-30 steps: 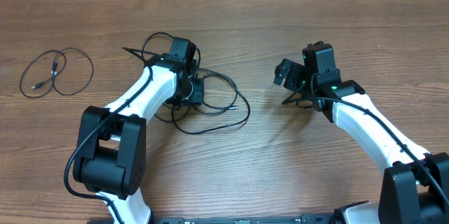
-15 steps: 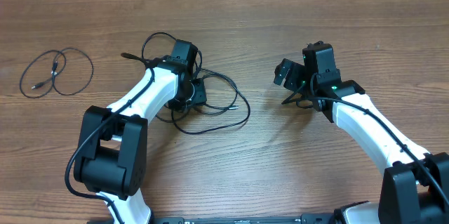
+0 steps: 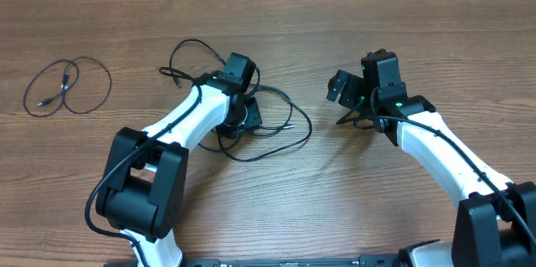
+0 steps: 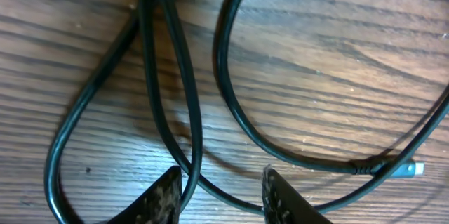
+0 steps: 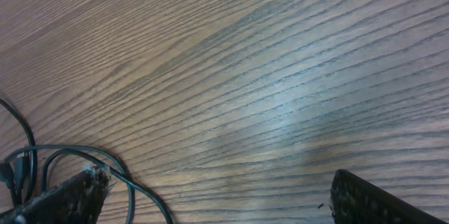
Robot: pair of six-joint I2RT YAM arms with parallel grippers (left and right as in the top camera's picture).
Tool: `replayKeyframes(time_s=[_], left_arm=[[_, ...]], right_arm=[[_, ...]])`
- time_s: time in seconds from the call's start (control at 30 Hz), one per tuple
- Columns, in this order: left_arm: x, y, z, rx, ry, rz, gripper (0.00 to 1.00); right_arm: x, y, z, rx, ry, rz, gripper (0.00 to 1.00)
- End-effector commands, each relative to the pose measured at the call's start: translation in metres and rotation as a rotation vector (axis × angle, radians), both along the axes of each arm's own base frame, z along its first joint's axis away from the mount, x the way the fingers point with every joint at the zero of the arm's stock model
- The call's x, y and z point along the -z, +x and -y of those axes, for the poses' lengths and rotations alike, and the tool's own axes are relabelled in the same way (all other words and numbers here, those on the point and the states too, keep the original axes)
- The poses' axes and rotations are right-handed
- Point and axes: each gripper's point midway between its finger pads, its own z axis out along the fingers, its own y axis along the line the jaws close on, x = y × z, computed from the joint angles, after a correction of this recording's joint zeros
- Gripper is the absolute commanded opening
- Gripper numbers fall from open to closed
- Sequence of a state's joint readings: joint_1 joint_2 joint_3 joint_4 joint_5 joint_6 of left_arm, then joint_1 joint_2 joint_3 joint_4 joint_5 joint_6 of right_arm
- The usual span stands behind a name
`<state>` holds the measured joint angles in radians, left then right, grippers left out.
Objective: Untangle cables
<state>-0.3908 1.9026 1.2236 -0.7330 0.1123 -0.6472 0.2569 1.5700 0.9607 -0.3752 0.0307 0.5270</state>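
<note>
The bench point(image 3: 276, 208) is brown wood grain, finely ridged, with a soft sheen mid-frame in the right wrist view. The cables point(image 4: 222, 62) have smooth, slightly glossy black sheathing, and one ends in a pale plug tip point(image 4: 415, 170). The left pincer point(image 4: 222, 199) is black, scuffed and dusty.

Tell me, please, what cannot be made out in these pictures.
Overhead: crossings of the tangled cables, hidden under the left arm.
Left wrist: the strand between the fingers, cut off by the bottom edge.
Overhead: plug type on the separate cable, too small.
Right wrist: another strand, cut off by the left edge.
</note>
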Motion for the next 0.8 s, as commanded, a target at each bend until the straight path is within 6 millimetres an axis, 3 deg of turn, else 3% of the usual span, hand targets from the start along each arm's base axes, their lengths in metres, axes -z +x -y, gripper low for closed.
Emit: replayKeyframes(time_s=[0.0,0.2,0.47,0.6,0.77], left_arm=[[0.006,-0.002,-0.007,-0.043,0.063,0.005,0.41],[0.007,-0.003,-0.016,-0.060,0.113,0.005,0.31],[0.008,-0.016,-0.011,0.151,0.110,-0.027,0.39],[0.008,-0.024,-0.006,0.297,0.082,-0.041,0.39],[0.008,-0.028,-0.008,0.354,0.090,-0.050,0.38]], right_arm=[[-0.002,0.002,0.000,0.005,-0.003,0.010,1.00],[-0.002,0.002,0.000,0.005,-0.003,0.009,1.00],[-0.002,0.002,0.000,0.005,-0.003,0.010,1.00],[-0.002,0.002,0.000,0.005,-0.003,0.009,1.00],[-0.002,0.002,0.000,0.005,-0.003,0.010,1.00]])
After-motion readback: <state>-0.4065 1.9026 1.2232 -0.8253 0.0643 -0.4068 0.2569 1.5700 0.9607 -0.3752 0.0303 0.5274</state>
